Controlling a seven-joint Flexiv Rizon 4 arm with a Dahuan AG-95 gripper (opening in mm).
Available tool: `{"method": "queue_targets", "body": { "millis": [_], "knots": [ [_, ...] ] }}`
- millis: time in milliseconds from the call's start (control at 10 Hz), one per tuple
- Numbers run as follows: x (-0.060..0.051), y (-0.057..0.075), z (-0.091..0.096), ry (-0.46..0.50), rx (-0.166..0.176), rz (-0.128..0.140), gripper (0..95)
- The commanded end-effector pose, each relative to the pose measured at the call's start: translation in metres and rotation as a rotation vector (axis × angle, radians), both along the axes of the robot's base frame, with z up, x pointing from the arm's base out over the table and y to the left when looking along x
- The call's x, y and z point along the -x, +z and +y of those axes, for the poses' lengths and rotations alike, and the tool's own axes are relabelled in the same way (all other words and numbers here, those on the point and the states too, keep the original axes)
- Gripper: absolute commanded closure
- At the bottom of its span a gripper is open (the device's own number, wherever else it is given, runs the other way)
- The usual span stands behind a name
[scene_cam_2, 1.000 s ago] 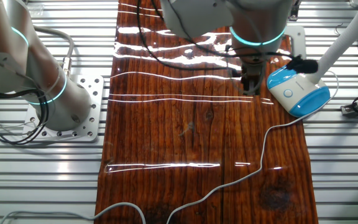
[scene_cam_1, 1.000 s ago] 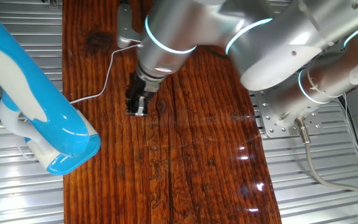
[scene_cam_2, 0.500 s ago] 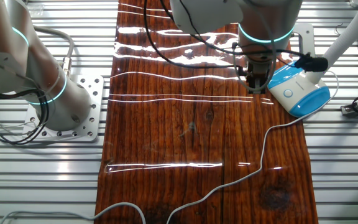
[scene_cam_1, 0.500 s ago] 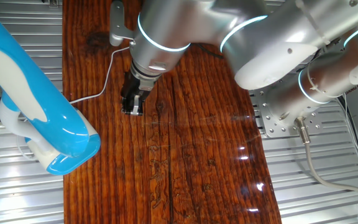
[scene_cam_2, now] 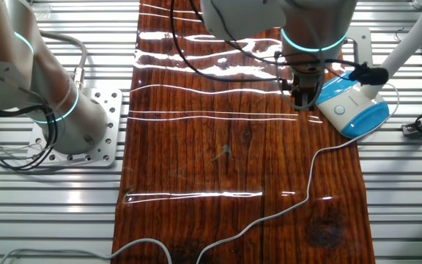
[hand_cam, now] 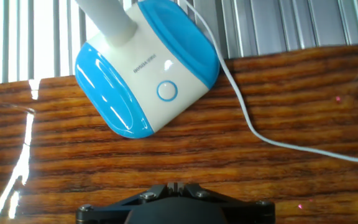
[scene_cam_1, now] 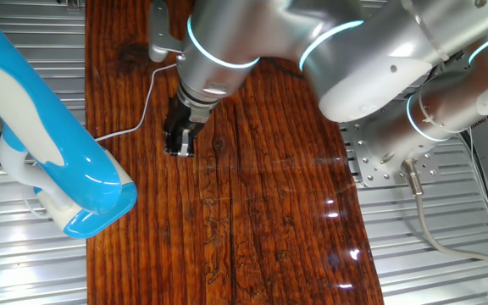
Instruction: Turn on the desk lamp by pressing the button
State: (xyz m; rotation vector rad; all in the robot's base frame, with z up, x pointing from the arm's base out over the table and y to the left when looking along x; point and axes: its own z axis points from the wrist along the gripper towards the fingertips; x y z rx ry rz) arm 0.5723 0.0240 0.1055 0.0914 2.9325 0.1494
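Hand view puts the desk lamp on the worktop in the upper centre of frame, its round button facing up. Centre over that button, then descend straight. The fingers are shut and empty.

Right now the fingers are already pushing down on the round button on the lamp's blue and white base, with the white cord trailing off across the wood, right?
Not quite. The fingers are not on the button yet: the hand view shows it uncovered, with bare wood between it and the hand, and the other fixed view shows them beside the desk lamp base. The rest holds: the base is blue and white, and the cord trails across the wood.
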Motion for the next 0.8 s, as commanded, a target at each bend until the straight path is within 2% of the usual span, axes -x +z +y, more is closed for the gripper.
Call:
{"method": "queue_targets", "body": {
  "millis": [100, 500, 800],
  "knots": [
    [-0.002, 0.003, -0.004, 0.034, -0.005, 0.037, 95.0],
    [-0.007, 0.018, -0.039, 0.117, -0.021, 0.075, 95.0],
    [-0.008, 0.020, -0.045, 0.109, -0.022, 0.074, 95.0]
  ]
}}
